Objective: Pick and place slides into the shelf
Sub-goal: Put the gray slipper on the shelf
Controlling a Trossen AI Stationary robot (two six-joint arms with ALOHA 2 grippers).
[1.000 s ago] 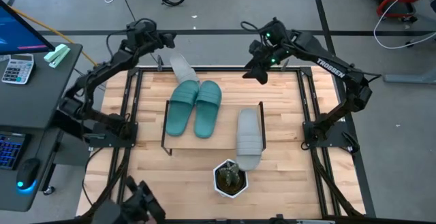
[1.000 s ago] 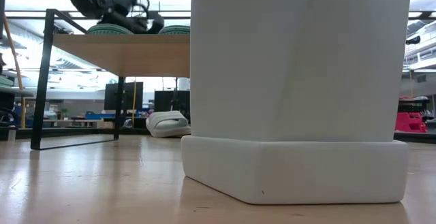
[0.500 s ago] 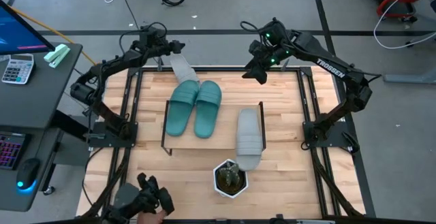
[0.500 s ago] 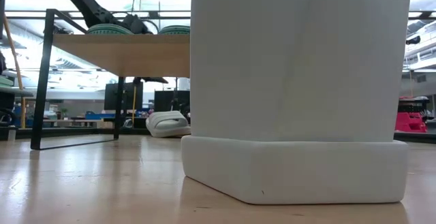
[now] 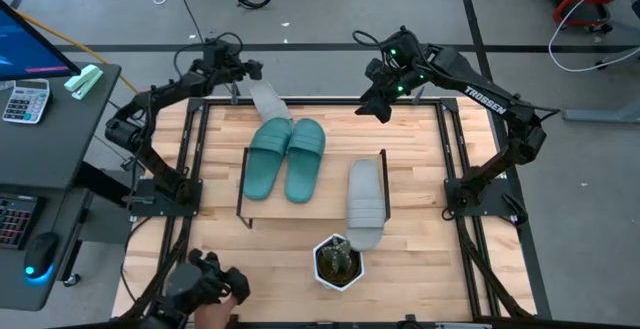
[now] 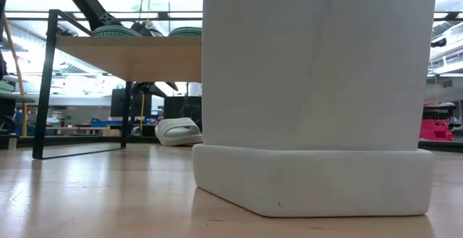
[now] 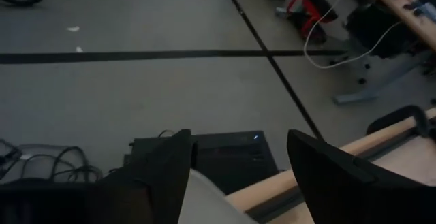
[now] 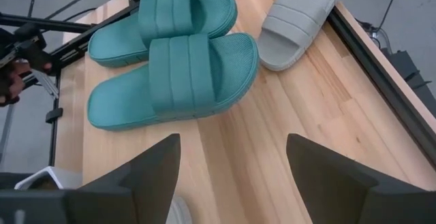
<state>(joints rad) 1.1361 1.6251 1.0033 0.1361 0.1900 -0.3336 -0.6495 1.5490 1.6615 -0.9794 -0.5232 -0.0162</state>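
Note:
One light grey slide (image 5: 270, 101) lies at the table's far edge, its far end sticking out over the black rail. My left gripper (image 5: 252, 69) stands open just beyond that end, whose pale tip (image 7: 204, 198) shows between the fingers; whether they touch it I cannot tell. The teal pair (image 5: 286, 159) lies side by side on the shelf (image 6: 130, 56), and a second grey slide (image 5: 366, 205) lies at the shelf's right end. My right gripper (image 5: 372, 105) hangs open above the table's far right, looking down on the teal pair (image 8: 170, 67).
A white pot with a plant (image 5: 338, 261) stands at the table's near edge and fills most of the low view (image 6: 311, 93). Black frame rails (image 5: 445, 149) run along the table's sides. A desk with a calculator (image 5: 25, 99) stands to the left.
My left gripper has gone down and toward the table's far edge, to the far end of the grey slide, tipping its fingers lower and spreading them. The grey slide has stayed in place. My right arm has kept still.

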